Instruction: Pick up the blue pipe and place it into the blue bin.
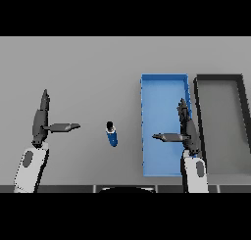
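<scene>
Pipe, blue, stood on table, between my hands, left of blue bin. Left hand and right hand: fingers straight, holding nothing. Step: reach not begun. Next, I guess: right hand goes left, grabs pipe.

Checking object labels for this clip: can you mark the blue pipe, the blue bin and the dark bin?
blue pipe point(112, 134), head view, on its blue body.
blue bin point(159, 102), head view, on its bare floor.
dark bin point(223, 121), head view, on its grey floor.
</scene>
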You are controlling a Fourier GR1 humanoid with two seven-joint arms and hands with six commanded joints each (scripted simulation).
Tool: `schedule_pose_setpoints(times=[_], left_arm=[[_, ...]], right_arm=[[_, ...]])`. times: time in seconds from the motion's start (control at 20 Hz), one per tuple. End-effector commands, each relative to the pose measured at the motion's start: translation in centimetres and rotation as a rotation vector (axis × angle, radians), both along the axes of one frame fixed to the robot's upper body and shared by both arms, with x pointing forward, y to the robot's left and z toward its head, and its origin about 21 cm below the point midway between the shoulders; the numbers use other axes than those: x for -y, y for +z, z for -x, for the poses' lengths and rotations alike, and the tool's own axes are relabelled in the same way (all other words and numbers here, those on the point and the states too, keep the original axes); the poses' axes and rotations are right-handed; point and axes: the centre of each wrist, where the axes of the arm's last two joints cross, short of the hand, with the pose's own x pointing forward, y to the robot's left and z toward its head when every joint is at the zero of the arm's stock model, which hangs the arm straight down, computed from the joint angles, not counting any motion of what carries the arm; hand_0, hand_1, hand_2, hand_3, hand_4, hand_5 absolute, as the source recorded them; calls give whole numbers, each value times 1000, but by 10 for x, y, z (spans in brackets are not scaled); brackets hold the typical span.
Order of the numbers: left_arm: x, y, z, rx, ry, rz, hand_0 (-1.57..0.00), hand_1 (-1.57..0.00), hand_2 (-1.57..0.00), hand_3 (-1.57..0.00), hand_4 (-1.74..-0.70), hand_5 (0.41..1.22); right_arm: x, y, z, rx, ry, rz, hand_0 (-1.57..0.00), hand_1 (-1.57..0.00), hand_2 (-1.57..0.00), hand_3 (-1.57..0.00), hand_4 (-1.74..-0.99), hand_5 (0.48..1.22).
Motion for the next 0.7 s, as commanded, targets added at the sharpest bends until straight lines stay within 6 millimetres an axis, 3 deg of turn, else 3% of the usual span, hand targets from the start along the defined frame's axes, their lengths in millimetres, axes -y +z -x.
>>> schedule_pose_setpoints(times=[0.0, 0.25, 0.3, 0.4, 0.65], left_arm=[[1, 0, 0, 5, -1, 0, 1, 1, 1, 1, -966, 593], [4, 0, -3, 4, -2, 0, 1, 1, 1, 1, -966, 593], [-8, -3, 7, 9, -124, -74, 1, 1, 1, 1, -966, 593], [-24, -5, 16, -1, -238, -146, 1, 1, 1, 1, -960, 590], [-30, -6, 18, -11, -338, -147, 1, 1, 1, 1, -960, 593]], right_arm=[[1, 0, 0, 0, -2, 0, 1, 1, 1, 1, -1205, 629], [6, 0, -3, -4, -3, 3, 1, 1, 1, 1, -1205, 629], [19, 7, 5, 87, 30, 146, 1, 1, 1, 1, -1205, 629], [25, 9, 21, 143, 82, 264, 1, 1, 1, 1, -1197, 627], [28, 15, 28, 135, 105, 312, 1, 1, 1, 1, -1203, 625]])
